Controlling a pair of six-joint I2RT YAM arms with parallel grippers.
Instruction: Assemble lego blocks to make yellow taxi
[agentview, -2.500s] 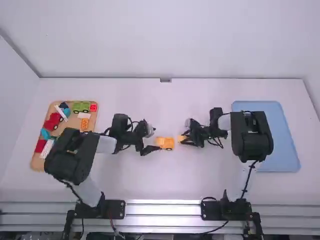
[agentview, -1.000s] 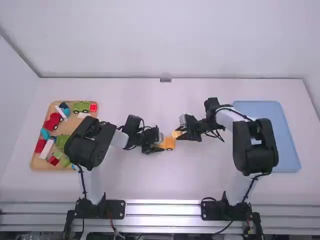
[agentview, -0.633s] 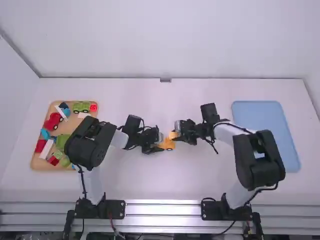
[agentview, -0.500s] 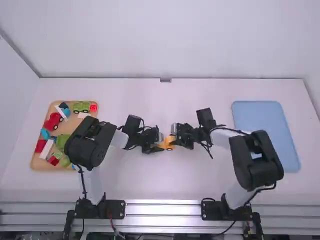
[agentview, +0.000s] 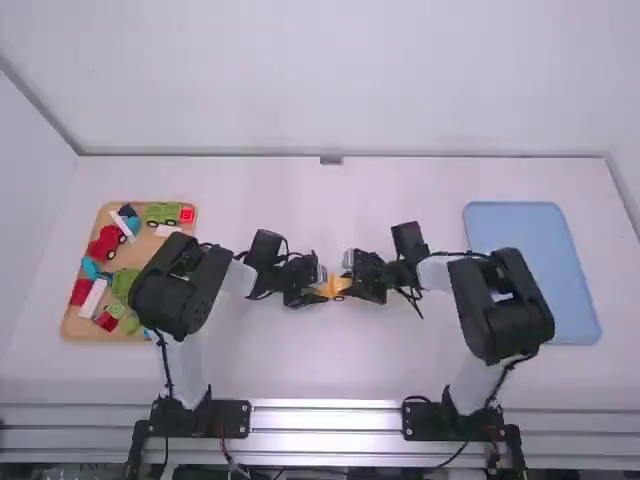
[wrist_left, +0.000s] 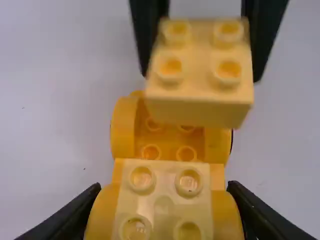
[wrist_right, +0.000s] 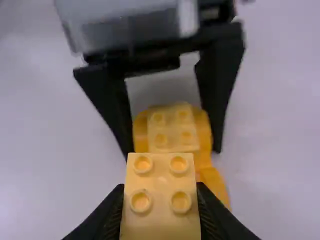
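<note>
Several blocks (agentview: 107, 243), tan tray (agentview: 72, 326), left arm (agentview: 170, 299) overhanging

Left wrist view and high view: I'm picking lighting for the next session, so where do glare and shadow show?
High view: bright streaks along the metal rail; left wrist view: small glints on the studs of the pale block atop the yellow vehicle part, faint soft shade on the table beside it.

Between the left claw (agentview: 317, 293) and right claw (agentview: 351, 287), yellow blocks (wrist_left: 165, 182) and the facing claws themselves bar passage — bare tabletop (agentview: 325, 215) offers room beyond both claws and on their near side.
</note>
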